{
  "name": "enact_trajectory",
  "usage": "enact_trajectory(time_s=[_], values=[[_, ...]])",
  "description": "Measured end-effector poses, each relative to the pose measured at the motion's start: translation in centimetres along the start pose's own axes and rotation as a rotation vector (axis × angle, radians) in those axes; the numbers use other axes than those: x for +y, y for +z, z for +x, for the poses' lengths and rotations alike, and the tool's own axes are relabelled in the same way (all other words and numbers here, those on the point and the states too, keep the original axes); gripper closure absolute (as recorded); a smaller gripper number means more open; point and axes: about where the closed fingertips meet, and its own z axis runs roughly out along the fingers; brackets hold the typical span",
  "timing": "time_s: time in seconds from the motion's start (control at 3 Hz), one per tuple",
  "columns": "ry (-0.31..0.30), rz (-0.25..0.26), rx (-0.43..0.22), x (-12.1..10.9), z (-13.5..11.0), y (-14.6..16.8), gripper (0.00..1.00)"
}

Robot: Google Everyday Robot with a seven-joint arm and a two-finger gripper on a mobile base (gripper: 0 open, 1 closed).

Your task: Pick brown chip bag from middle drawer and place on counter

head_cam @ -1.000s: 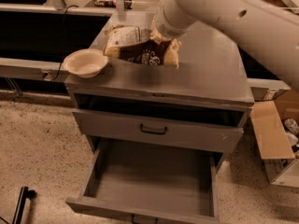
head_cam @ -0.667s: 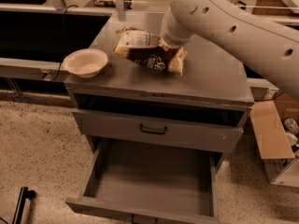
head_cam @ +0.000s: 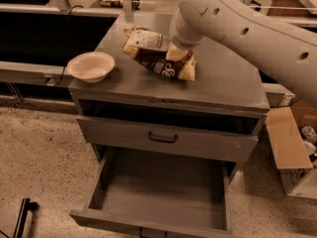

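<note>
The brown chip bag (head_cam: pixel 157 54) lies tilted on the counter (head_cam: pixel 223 86), just left of the middle, its tan end toward the front. My gripper (head_cam: pixel 175 47) is at the bag's upper right edge, mostly hidden under the big white arm (head_cam: pixel 237 29), which comes in from the upper right. The middle drawer (head_cam: pixel 158 190) is pulled out at the bottom front, and its grey tray holds nothing.
A cream round bowl (head_cam: pixel 91 66) sits at the counter's left front corner. A shut drawer front with a black bar handle (head_cam: pixel 163 138) is above the open drawer. A cardboard box (head_cam: pixel 292 152) stands on the floor to the right. A dark bench runs behind on the left.
The arm and the bag have shifted a little to the right over the counter, and the bag has come down onto the surface.
</note>
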Motion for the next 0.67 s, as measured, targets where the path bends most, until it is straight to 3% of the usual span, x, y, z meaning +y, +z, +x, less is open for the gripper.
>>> enact_trajectory(time_s=[0.33,0.67], values=[[-0.010,-0.055,-0.020,1.3,0.1,0.6,0.00],[0.036,-0.097,-0.080,0.6,3.8,-1.0,0.00]])
